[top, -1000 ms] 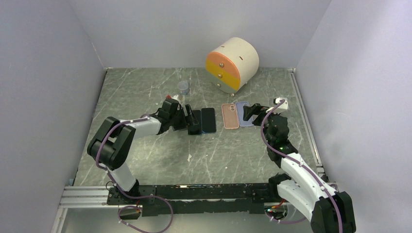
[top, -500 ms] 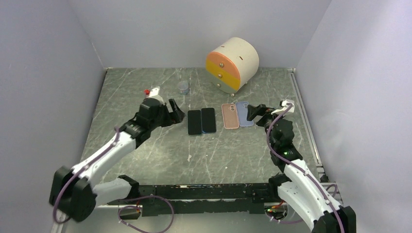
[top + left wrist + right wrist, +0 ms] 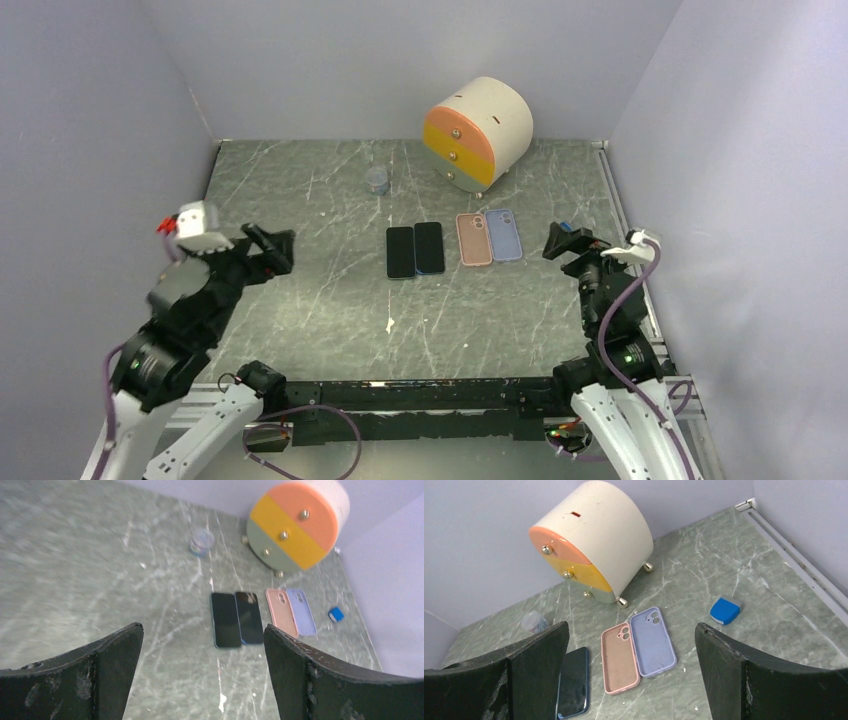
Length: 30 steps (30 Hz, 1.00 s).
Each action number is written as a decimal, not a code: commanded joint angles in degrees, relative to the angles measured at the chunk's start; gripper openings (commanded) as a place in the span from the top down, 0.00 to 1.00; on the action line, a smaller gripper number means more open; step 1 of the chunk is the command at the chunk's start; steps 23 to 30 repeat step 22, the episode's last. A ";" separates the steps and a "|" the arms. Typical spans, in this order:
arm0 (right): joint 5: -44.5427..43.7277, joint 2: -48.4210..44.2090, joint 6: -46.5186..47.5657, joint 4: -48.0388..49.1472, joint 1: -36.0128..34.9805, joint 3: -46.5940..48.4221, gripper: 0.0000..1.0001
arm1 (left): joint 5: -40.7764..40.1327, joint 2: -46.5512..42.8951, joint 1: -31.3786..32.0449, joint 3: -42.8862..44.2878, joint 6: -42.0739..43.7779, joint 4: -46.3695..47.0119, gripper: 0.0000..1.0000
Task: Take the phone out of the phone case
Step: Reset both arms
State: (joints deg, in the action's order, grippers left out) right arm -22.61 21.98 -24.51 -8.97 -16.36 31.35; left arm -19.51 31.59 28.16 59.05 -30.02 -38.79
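My left gripper (image 3: 270, 247) and right gripper (image 3: 566, 243) are wide open and hold nothing, one at each side of the desk (image 3: 300, 300). The black phone (image 3: 400, 252) and the blue phone (image 3: 429, 247) lie side by side in the middle, just beside the empty pink case (image 3: 474, 239) and lilac case (image 3: 504, 235)

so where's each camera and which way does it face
top external: high behind left arm and right arm, both shown, looking down on the grey marbled table
left wrist: on the left arm, facing forward-right; open left hand shows
right wrist: on the right arm, facing forward-left; open right hand shows
shared: both wrist views hold the round cream three-drawer unit and pink phone case
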 commanded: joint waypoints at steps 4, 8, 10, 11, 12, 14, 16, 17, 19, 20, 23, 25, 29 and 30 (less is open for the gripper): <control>-2.14 -8.17 2.77 -4.51 0.10 1.76 0.01 | -11.19 -11.40 -0.16 -3.08 9.05 -3.23 0.06; -3.04 -12.22 3.23 -2.64 0.10 -0.85 0.01 | -12.67 -15.28 -0.13 -7.22 10.25 -0.17 0.06; -2.99 -13.64 3.54 -2.04 0.10 -1.87 0.01 | -13.75 -15.77 -0.15 -7.59 10.78 -0.20 0.06; -2.88 -14.26 3.76 -1.57 0.10 -2.36 0.01 | -14.54 -15.77 -0.13 -7.74 11.04 -0.21 0.06; -2.94 -14.77 3.80 -1.09 0.10 -2.89 0.01 | -15.13 -15.86 -0.13 -7.95 11.32 -0.27 0.06; -3.30 -15.19 3.97 -0.14 0.10 -3.61 0.01 | -15.66 -16.13 -0.22 -8.44 11.80 -0.04 0.06; -3.71 -14.98 3.99 0.30 0.10 -3.84 0.01 | -15.82 -16.36 -0.32 -8.95 11.95 0.38 0.06; -3.75 -14.79 4.12 0.40 0.10 -3.87 0.01 | -15.82 -16.41 -0.38 -9.17 12.15 0.64 0.06; -3.63 -14.53 4.26 0.89 0.10 -4.10 0.01 | -16.27 -16.39 -0.63 -9.45 12.37 0.99 0.06; -3.66 -14.44 4.32 1.23 0.10 -4.32 0.01 | -16.48 -16.40 -0.81 -9.52 12.43 1.06 0.06; -4.42 -14.25 4.23 1.41 0.10 -4.58 0.01 | -16.61 -16.38 -1.21 -9.69 12.48 1.33 0.06; -4.42 -14.25 4.23 1.41 0.10 -4.58 0.01 | -16.61 -16.38 -1.21 -9.69 12.48 1.33 0.06; -4.42 -14.25 4.23 1.41 0.10 -4.58 0.01 | -16.61 -16.38 -1.21 -9.69 12.48 1.33 0.06; -4.42 -14.25 4.23 1.41 0.10 -4.58 0.01 | -16.61 -16.38 -1.21 -9.69 12.48 1.33 0.06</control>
